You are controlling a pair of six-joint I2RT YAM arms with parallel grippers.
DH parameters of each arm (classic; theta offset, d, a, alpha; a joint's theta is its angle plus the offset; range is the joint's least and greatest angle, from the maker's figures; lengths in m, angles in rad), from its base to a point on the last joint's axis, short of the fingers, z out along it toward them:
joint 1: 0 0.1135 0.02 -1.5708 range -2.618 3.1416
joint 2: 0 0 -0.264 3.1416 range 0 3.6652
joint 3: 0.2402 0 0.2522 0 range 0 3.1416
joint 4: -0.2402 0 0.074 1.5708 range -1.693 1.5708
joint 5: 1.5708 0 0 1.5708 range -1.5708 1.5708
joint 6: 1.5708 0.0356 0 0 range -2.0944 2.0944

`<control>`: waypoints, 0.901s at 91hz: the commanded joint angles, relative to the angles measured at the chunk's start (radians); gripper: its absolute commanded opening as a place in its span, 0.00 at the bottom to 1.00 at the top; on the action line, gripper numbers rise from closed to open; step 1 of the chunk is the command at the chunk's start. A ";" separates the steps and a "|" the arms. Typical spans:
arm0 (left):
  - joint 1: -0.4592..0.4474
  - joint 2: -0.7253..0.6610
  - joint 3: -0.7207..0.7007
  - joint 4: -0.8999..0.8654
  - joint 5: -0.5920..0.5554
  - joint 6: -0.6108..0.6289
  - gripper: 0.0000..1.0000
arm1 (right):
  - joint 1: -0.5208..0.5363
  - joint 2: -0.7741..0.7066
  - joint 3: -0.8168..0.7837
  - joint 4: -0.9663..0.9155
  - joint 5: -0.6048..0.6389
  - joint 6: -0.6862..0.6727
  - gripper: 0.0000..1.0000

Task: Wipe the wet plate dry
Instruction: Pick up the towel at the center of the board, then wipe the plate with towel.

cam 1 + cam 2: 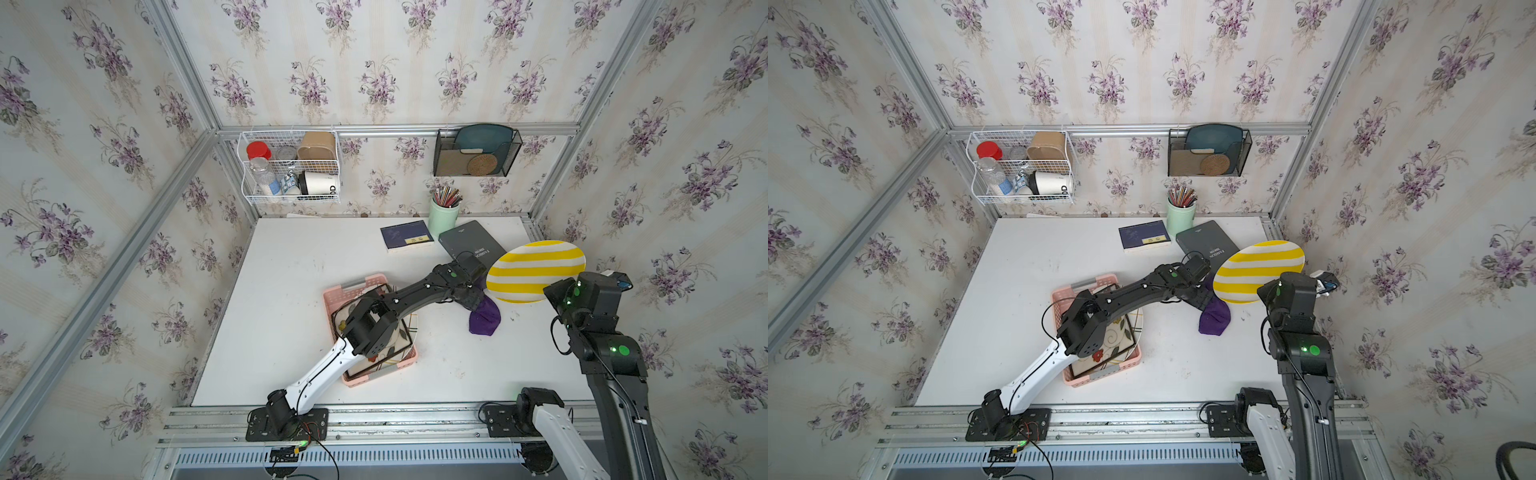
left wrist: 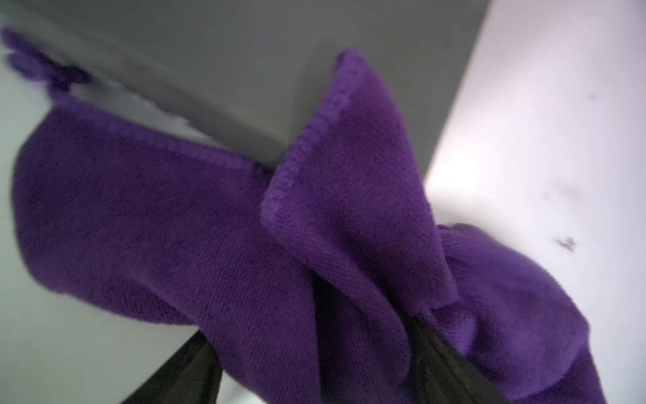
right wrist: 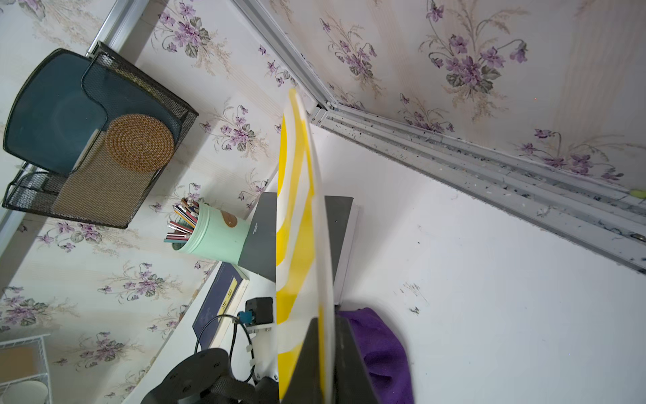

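My right claw (image 3: 327,335) pinches the plate (image 1: 536,270) by its near rim, lifted off the bench (image 1: 291,291) for wiping. Beside the plate, the cloth (image 1: 484,318) drapes my left claw (image 2: 309,327); that stands wide open; whether it is moving, I cannot tell.

Taking twelve as the back wall, seen from the middle of the table (image 1: 291,270): eight round to eleven is bare, open to a low pass. So is a patch at five. The left arm (image 1: 415,297) runs from seven over the basket (image 1: 386,370) in the middle, toward two. At twelve to one stand a blue book (image 1: 407,235), a cup (image 1: 443,216) and a grey book (image 1: 469,243). At three the plate (image 1: 536,270) hangs tilted, with the cloth (image 1: 484,318) just inward of it. The right arm (image 1: 606,332) rises at four.
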 commanded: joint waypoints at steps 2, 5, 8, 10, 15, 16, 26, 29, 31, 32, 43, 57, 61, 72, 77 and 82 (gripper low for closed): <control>-0.007 0.007 -0.019 -0.116 0.138 0.032 0.31 | 0.000 0.007 0.021 0.038 -0.033 -0.069 0.00; -0.006 -0.016 -0.022 -0.118 0.141 0.033 0.10 | 0.000 0.011 0.028 0.041 -0.040 -0.087 0.00; -0.004 -0.047 -0.019 -0.124 0.141 0.037 0.00 | -0.001 0.015 0.033 0.044 -0.047 -0.102 0.00; -0.001 -0.076 -0.019 -0.129 0.139 0.037 0.00 | 0.000 0.017 0.038 0.043 -0.053 -0.110 0.00; 0.006 -0.176 -0.028 -0.134 0.130 0.030 0.00 | 0.000 0.017 0.054 0.045 -0.077 -0.131 0.00; 0.008 -0.206 -0.033 -0.131 0.127 0.027 0.00 | 0.000 0.016 0.057 0.046 -0.087 -0.136 0.00; 0.042 -0.497 -0.181 -0.054 0.060 -0.040 0.00 | 0.000 0.007 0.069 0.068 -0.212 -0.144 0.00; 0.056 -0.592 -0.248 -0.012 0.049 -0.066 0.00 | 0.000 -0.001 0.060 0.095 -0.271 -0.139 0.00; 0.066 -0.657 -0.289 0.020 0.054 -0.086 0.00 | 0.000 -0.006 0.049 0.116 -0.308 -0.129 0.00; 0.070 -0.683 -0.308 0.037 0.060 -0.096 0.00 | 0.000 -0.009 0.043 0.124 -0.322 -0.124 0.00; 0.087 -0.917 -0.450 0.182 0.107 -0.099 0.00 | 0.000 -0.044 -0.036 0.291 -0.532 -0.027 0.00; 0.087 -1.002 -0.445 0.166 0.127 -0.045 0.00 | 0.002 -0.057 -0.086 0.469 -0.689 0.120 0.00; 0.087 -1.002 -0.464 0.165 0.138 -0.028 0.00 | 0.002 -0.060 -0.082 0.498 -0.702 0.146 0.00; 0.088 -0.984 -0.514 0.155 0.181 -0.035 0.00 | 0.002 -0.071 -0.078 0.590 -0.718 0.206 0.00; 0.088 -0.968 -0.530 0.145 0.197 -0.056 0.00 | 0.002 -0.079 -0.083 0.632 -0.716 0.248 0.00; 0.088 -0.953 -0.542 0.119 0.194 -0.076 0.00 | 0.002 -0.090 -0.091 0.670 -0.710 0.294 0.00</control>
